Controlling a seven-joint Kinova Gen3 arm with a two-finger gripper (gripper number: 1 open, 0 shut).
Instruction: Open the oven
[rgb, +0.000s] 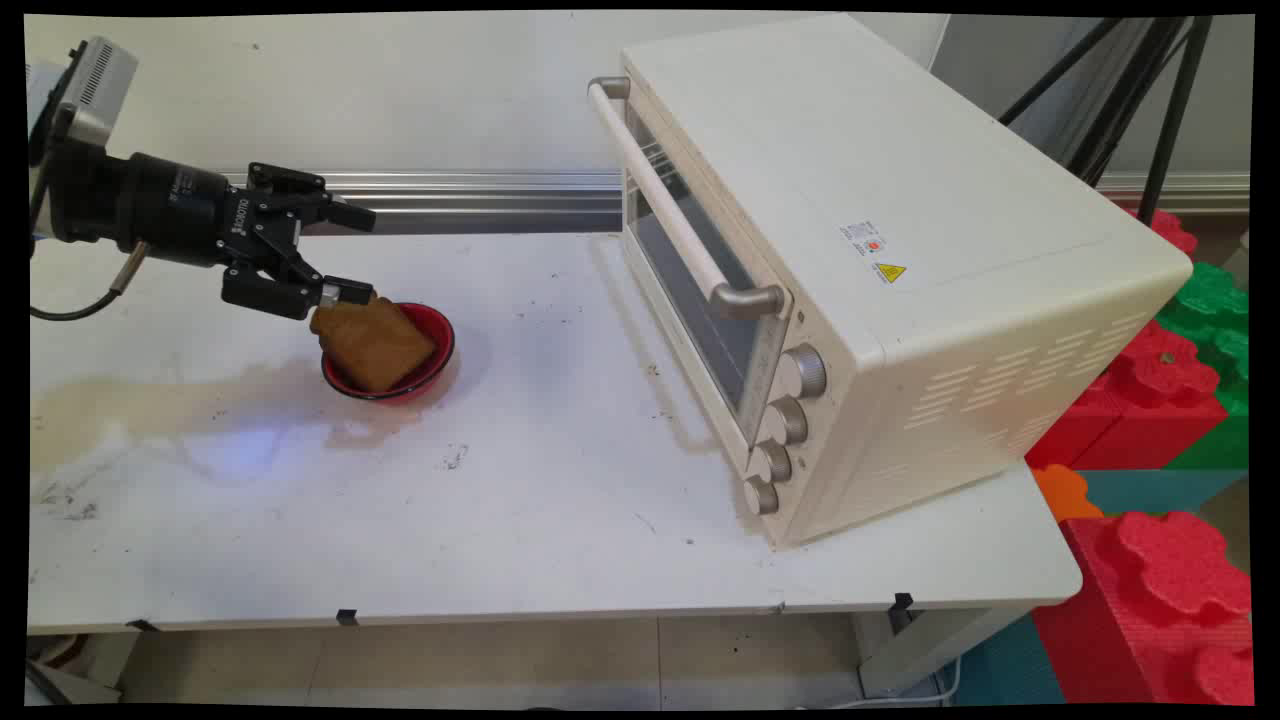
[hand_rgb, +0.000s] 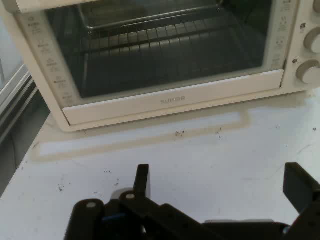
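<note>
Where the table (rgb: 560, 480) is stained on its left part, a brown slice of toast (rgb: 372, 343) leans in a small red bowl (rgb: 432, 355), one corner sticking out over the rim. The pincer (rgb: 352, 252) slants downward just beside it with fingers wide apart, the lower finger touching the toast's top corner. To the right stands a cream toaster oven (rgb: 880, 270), door shut. Only the hand view shows its wire rack (hand_rgb: 165, 37) behind the glass; toast and bowl are not seen there.

Arm enters from left, wrist tilted downward, tool (rgb: 350, 252) pointing right, fingers (rgb: 352, 291) spread wide apart, low.
</note>
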